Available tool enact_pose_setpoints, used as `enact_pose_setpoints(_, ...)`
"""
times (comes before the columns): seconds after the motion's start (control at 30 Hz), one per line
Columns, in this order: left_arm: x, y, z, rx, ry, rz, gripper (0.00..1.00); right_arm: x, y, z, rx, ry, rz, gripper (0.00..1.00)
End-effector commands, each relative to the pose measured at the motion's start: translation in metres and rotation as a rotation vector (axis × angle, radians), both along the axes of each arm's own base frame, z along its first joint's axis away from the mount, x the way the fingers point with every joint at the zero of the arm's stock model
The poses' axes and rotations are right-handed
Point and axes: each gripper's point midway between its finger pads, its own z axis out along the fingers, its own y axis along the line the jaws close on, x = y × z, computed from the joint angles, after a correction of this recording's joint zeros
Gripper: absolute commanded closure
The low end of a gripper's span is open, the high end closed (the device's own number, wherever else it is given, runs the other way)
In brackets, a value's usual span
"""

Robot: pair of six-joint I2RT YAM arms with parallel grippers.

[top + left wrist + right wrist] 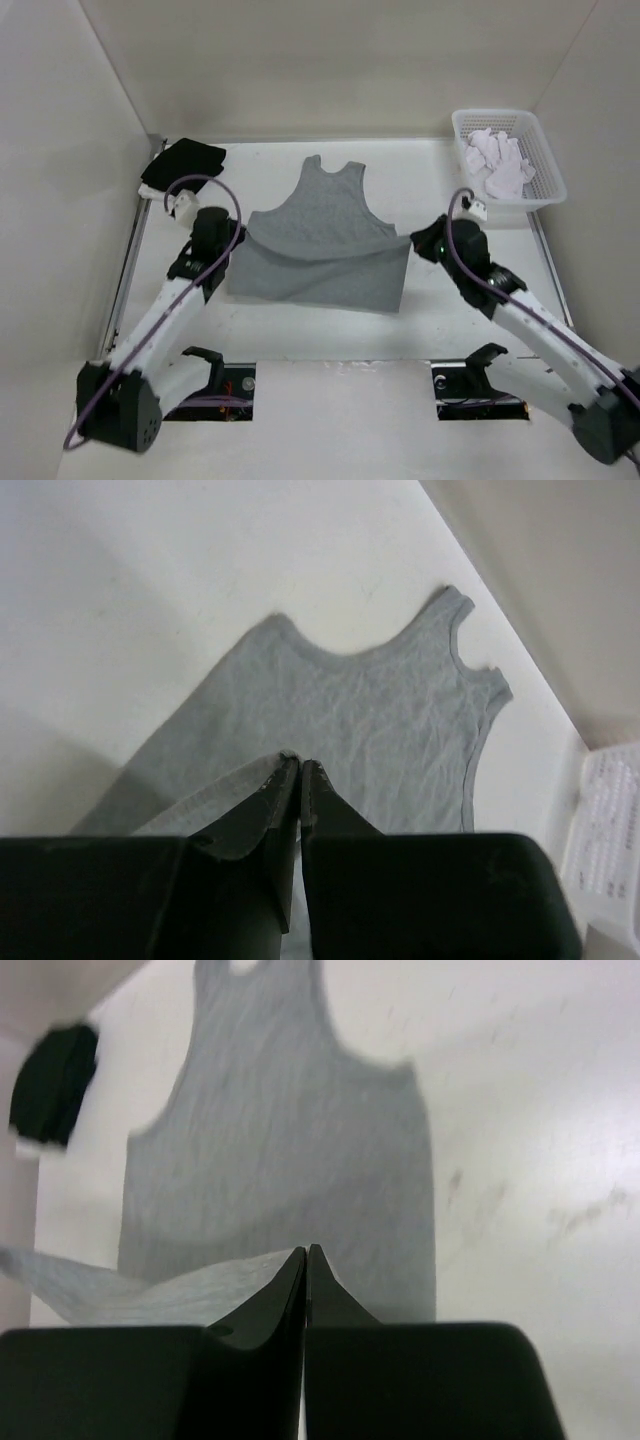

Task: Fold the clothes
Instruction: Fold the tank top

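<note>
The white table [300, 335] carries the grey tank top [330, 215] at its middle, neck far — near hem lifted at both corners, the left gripper [243, 230] and right gripper [411, 243] each pinching a corner, fingers pressed together.

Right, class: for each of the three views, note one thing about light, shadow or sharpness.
Top external: soft even light, the white cloths nearly bleached out against their basket. Left wrist: the grey tank top is sharp, with a dim shadow on the table at lower left. Right wrist: softest view, the black garment smeared at the left edge.
</note>
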Motion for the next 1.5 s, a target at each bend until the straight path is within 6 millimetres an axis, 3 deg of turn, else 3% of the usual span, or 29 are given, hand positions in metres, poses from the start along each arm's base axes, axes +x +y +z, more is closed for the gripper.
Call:
enact_pose_setpoints(0.0,0.085,-0.002,0.081,-0.02,-0.28,0.067,1.0,0.073,0.015,0.067,0.086,-0.218,0.115,1.0)
enact_pose_setpoints(0.17,0.188,-0.009,0.08,0.022,-0.255,0.06,1.0,0.171,0.001,0.066,0.092,-0.195,0.052,1.0)
enact_pose_setpoints(0.2,0.213,-0.013,0.075,0.026,-0.243,0.051,1.0,0.19,-0.001,0.063,0.096,-0.183,0.044,1.0)
enact_pose_setpoints(0.33,0.276,-0.009,0.05,0.051,-0.193,0.067,0.97,0.267,-0.012,0.046,0.115,-0.145,0.0,1.0)
enact_pose_setpoints(0.4,0.299,-0.008,0.033,0.048,-0.169,0.067,0.86,0.301,-0.017,0.026,0.126,-0.107,-0.033,0.99)
enact_pose_setpoints(0.43,0.309,-0.014,0.028,0.045,-0.17,0.037,0.72,0.316,-0.021,0.015,0.133,-0.09,-0.054,0.92)
enact_pose_setpoints(0.5,0.311,-0.023,0.017,0.044,-0.148,-0.039,0.56,0.329,-0.021,-0.005,0.146,-0.045,-0.061,0.68)
enact_pose_setpoints(0.53,0.302,-0.024,0.014,0.045,-0.138,-0.056,0.53,0.325,-0.022,-0.012,0.142,-0.023,-0.066,0.59)
enact_pose_setpoints(0.6,0.273,-0.02,0.013,0.055,-0.134,-0.051,0.53,0.31,-0.024,-0.016,0.132,-0.011,-0.077,0.51)
enact_pose_setpoints(0.73,0.185,-0.022,-0.004,0.054,-0.14,-0.04,0.58,0.251,-0.021,-0.008,0.139,-0.061,-0.075,0.48)
enact_pose_setpoints(0.8,0.141,-0.016,-0.023,0.04,-0.114,-0.009,0.61,0.214,-0.01,-0.012,0.139,-0.074,-0.052,0.63)
enact_pose_setpoints(0.87,0.105,-0.008,-0.042,-0.001,-0.081,0.023,0.61,0.182,0.001,-0.021,0.154,-0.06,-0.029,0.91)
enact_pose_setpoints(0.9,0.09,-0.006,-0.051,-0.026,-0.067,0.022,0.61,0.166,0.007,-0.026,0.161,-0.052,-0.006,0.96)
enact_pose_setpoints(0.97,0.069,-0.001,-0.066,-0.063,-0.04,0.013,0.59,0.139,0.015,-0.034,0.153,-0.039,0.024,0.98)
enact_pose_setpoints(1.07,0.052,0.005,-0.084,-0.153,-0.001,0.007,0.57,0.107,0.016,-0.044,0.146,-0.031,0.036,0.9)
enact_pose_setpoints(1.17,0.05,0.006,-0.103,-0.198,0.046,-0.007,0.55,0.086,0.013,-0.062,0.123,-0.004,0.031,0.72)
enact_pose_setpoints(1.23,0.053,0.005,-0.107,-0.216,0.039,-0.022,0.53,0.077,0.009,-0.076,0.118,0.019,0.024,0.64)
enact_pose_setpoints(1.37,0.059,0.006,-0.116,-0.25,0.039,-0.02,0.52,0.064,0.005,-0.097,0.112,0.053,0.027,0.61)
enact_pose_setpoints(1.47,0.061,0.01,-0.125,-0.256,0.058,-0.001,0.58,0.062,0.001,-0.112,0.112,0.084,0.009,0.6)
